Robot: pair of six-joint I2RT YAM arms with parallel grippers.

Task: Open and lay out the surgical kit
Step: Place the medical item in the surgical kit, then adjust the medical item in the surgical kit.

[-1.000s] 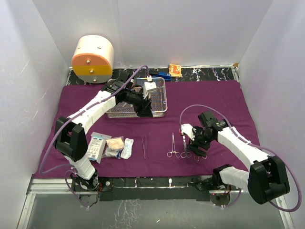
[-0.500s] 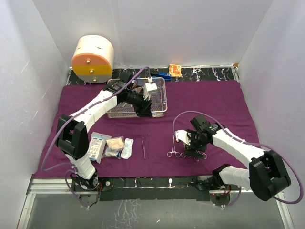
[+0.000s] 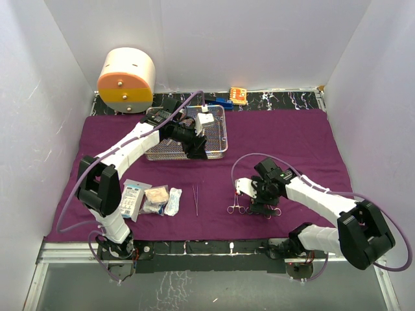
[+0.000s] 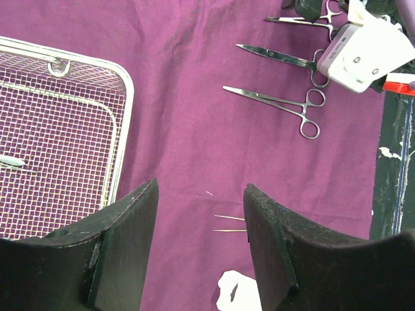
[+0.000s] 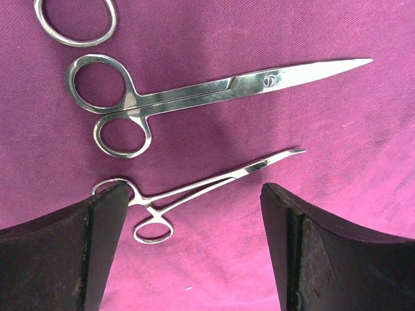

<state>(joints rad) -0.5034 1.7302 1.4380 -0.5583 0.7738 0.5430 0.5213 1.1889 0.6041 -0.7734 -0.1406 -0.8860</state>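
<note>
The purple cloth wrap point(image 3: 292, 139) lies spread flat. The wire-mesh tray point(image 3: 217, 123) stands at its back; in the left wrist view point(image 4: 123, 97) a thin steel tool point(image 4: 11, 161) lies in it. My left gripper point(image 3: 198, 150) is open and empty, above the tray's front right corner point(image 4: 201, 194). My right gripper point(image 3: 257, 202) is open, low over the cloth. In the right wrist view point(image 5: 194, 217) curved forceps point(image 5: 207, 184) lie between its fingers, scissors point(image 5: 194, 87) just beyond. Tweezers point(image 3: 195, 199), packets point(image 3: 134, 197) and gauze point(image 3: 156, 196) lie at the front left.
A cream-and-orange drum point(image 3: 126, 80) stands at the back left. Small orange point(image 3: 238, 95) and blue point(image 3: 224, 102) items lie behind the tray. White walls close in three sides. A black marbled table edge point(image 3: 194, 247) runs along the front.
My right gripper has moved down and now sits over the forceps and scissors. My left arm has barely moved.
</note>
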